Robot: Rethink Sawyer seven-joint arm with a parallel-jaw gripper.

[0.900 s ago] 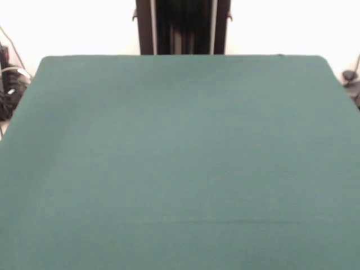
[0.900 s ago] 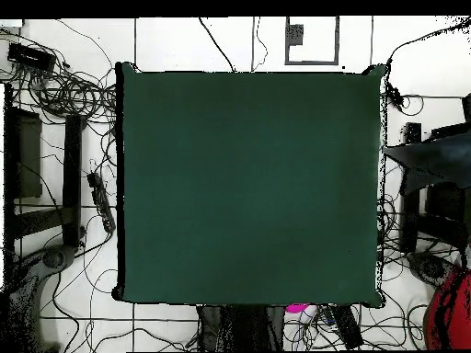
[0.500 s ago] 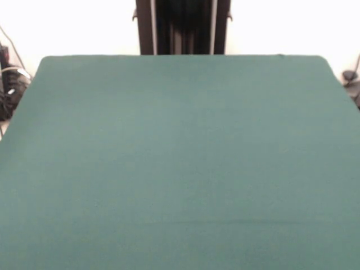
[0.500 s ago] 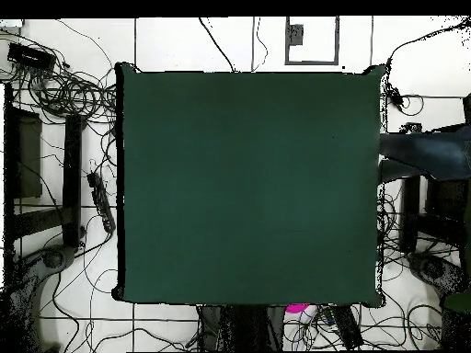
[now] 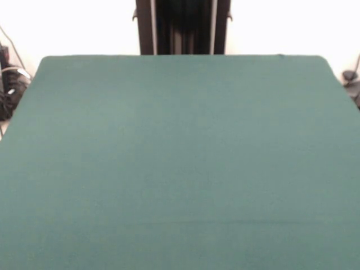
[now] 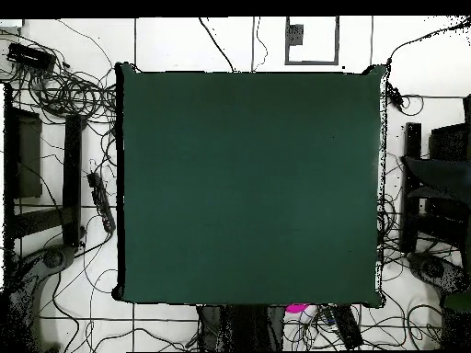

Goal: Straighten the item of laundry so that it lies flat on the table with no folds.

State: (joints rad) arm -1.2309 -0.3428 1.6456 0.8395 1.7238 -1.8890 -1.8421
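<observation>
The table (image 5: 180,163) in front of me is a large rectangle covered in dark green, felt-like cloth, matte and smooth, and neither view shows the jeans anywhere. My gripper appears in neither view, so I cannot tell whether it is released or clenched; only my dark pedestal (image 5: 183,27) stands upright at the table's far edge in the front view. From overhead, tangled black cables (image 6: 64,92) sprawl over the white tiled floor (image 6: 175,41) beside the table, with dark frames (image 6: 41,175) on both sides.
</observation>
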